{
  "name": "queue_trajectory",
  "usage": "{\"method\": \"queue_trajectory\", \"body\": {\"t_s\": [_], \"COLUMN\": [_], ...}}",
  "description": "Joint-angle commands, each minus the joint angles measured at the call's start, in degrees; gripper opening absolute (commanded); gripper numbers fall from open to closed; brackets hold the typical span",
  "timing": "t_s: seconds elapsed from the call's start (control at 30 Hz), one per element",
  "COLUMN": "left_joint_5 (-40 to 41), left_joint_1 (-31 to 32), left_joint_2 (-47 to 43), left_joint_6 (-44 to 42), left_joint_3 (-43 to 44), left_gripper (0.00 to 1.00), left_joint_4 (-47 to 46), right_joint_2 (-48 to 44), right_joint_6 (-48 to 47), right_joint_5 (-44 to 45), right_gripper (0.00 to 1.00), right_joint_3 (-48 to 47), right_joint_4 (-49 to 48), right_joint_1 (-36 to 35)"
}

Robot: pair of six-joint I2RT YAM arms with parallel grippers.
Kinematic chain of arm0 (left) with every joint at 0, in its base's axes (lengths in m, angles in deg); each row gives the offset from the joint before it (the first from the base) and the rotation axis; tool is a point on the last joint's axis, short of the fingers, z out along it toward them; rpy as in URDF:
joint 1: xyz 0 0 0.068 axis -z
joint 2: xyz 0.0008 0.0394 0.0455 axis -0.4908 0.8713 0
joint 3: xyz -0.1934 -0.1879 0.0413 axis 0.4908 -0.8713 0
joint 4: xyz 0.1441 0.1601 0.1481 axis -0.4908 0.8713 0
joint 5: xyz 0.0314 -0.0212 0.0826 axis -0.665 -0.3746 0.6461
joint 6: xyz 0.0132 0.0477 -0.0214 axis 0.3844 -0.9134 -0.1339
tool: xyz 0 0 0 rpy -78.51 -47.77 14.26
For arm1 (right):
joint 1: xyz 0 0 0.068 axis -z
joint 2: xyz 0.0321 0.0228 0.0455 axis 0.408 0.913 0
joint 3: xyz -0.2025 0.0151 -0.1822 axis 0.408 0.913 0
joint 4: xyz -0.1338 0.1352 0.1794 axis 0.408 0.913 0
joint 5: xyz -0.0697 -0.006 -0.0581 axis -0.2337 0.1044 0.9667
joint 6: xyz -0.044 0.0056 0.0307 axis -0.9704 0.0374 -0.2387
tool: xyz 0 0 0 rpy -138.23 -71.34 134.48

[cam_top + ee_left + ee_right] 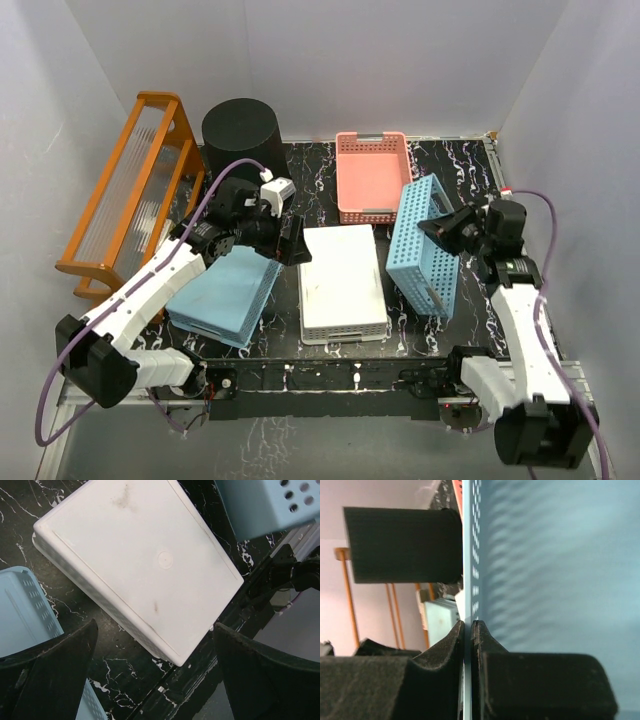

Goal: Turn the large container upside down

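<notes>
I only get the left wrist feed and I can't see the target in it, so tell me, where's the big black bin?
Observer: The black bin stands at the far-left corner of the table, right beside the orange rack.
Operator: Is my left gripper anywhere near it?
Observer: No. The left gripper hangs open by the white basket, nearer than the bin and clearly apart from it.
Operator: And the right arm?
Observer: The right gripper is shut on the thin edge of a blue basket, holding it tilted on the table's right side.
</notes>
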Motion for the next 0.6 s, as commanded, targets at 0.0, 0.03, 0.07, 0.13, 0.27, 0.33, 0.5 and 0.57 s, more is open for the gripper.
{"method": "queue_trajectory", "body": {"t_s": [0.0, 0.03, 0.07, 0.13, 0.27, 0.33, 0.5, 0.57], "left_joint_5": [-1.35, -0.72, -0.16, 0.23, -1.13, -0.51, 1.44, 1.15], "left_joint_1": [-0.07, -0.04, -0.11, -0.04, -0.07, -0.11, -0.12, -0.12], "left_joint_2": [-2.72, -3.00, -3.18, -3.27, -2.66, -2.61, -3.65, -3.41], "left_joint_6": [-0.77, -0.88, -0.89, -0.61, 0.07, 0.08, 0.85, 0.87], "left_joint_3": [1.72, 1.65, 1.61, 1.69, 1.68, 1.34, 0.20, 0.10], "left_gripper": [0.99, 0.99, 0.99, 0.99, 0.99, 0.99, 0.99, 0.99], "left_joint_4": [2.60, 2.78, 2.71, 2.06, 1.14, 1.16, -0.91, -1.21], "right_joint_2": [9.64, 11.65, 13.70, 17.54, 21.10, 20.17, 14.04, 10.05], "right_joint_6": [11.04, 12.64, 13.74, 14.79, 17.30, 16.86, 9.86, 9.29], "right_joint_5": [-8.68, -8.96, -9.05, -8.42, -7.97, -7.69, -7.08, -8.23], "right_gripper": [0.00, 0.00, 0.00, 0.00, 0.00, 0.00, 0.00, 0.00], "right_joint_3": [0.90, 0.22, -0.91, -3.59, -6.27, -6.11, -4.50, -1.34], "right_joint_4": [-31.34, -36.74, -39.42, -42.35, -46.29, -45.06, -32.19, -28.99], "right_joint_1": [-1.16, -1.98, -2.95, -6.26, -9.71, -9.74, -7.28, -5.24]}}
